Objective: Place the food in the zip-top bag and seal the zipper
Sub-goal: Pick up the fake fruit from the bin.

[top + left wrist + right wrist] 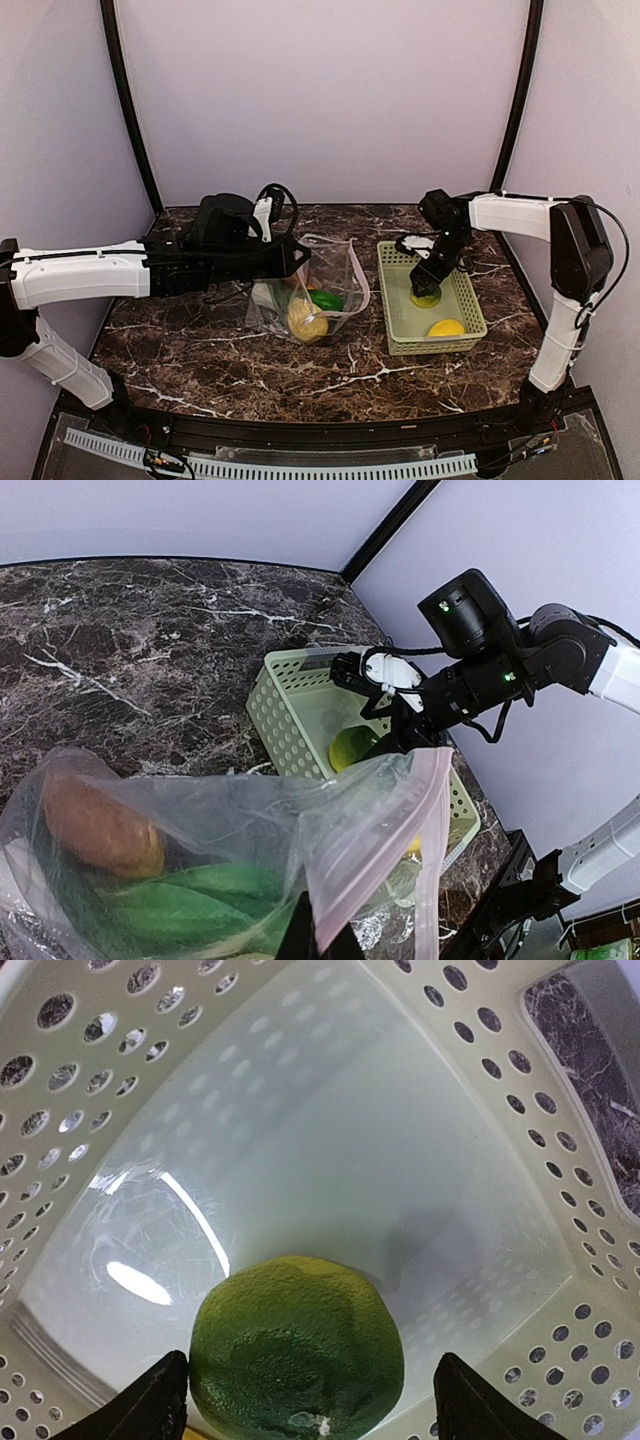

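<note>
The left gripper holds the zip-top bag; the right gripper is wide over the lime.
Top view: bag at centre, basket right of it. Left wrist view: food lies in the bag, lower left. Right wrist view: fingers stand apart either side of the lime, bottom centre.

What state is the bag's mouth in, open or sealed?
Open. The left gripper holds the zip-top bag up by its rim, and the mouth gapes unsealed.
</note>
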Controlling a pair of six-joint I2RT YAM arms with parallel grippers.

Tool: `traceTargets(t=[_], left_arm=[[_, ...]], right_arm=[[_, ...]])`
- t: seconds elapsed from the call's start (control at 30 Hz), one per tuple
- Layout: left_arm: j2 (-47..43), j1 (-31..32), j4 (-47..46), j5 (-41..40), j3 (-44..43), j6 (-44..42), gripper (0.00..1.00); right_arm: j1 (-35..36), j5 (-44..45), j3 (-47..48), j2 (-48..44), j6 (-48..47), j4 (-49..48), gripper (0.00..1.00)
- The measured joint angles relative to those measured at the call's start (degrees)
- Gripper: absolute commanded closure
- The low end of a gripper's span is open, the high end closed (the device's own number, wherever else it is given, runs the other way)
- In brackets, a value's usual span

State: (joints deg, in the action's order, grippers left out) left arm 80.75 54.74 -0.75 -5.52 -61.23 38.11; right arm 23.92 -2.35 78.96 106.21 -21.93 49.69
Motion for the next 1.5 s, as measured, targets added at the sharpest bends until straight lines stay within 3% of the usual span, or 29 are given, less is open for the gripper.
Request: traceTargets(t=[0.17,0.5,0.73,0.97,1.5], left_arm=[[0.00,0.00,0.02,0.00,0.00,-0.50,0.99],[0.00,0.00,0.04,-0.02,0.00,-0.81,0.99],[0.02,0.00,0.02,-0.02,0.00,-0.79,0.99],[0.50,0.00,0.17,-0.09,-0.50,-0.76,0.99],[0.90,0.00,0.50,-0.31,-1.49,-0.13,0.99]], right_arm=[[-0.02,0.31,-2.12,0.00,0.00,-0.11,0.19],[-0.02,0.28,-3.54,-0.26,0.00,0.00,0.34],[-0.02,-1.11,-2.10,-7.78,-0.46,1.40,0.39],[2.14,-7.41,-0.37,-17.62,-2.80,2.05,0.41],[18.16,-28.59,14.67,-21.73,-3.28,4.35,0.39]])
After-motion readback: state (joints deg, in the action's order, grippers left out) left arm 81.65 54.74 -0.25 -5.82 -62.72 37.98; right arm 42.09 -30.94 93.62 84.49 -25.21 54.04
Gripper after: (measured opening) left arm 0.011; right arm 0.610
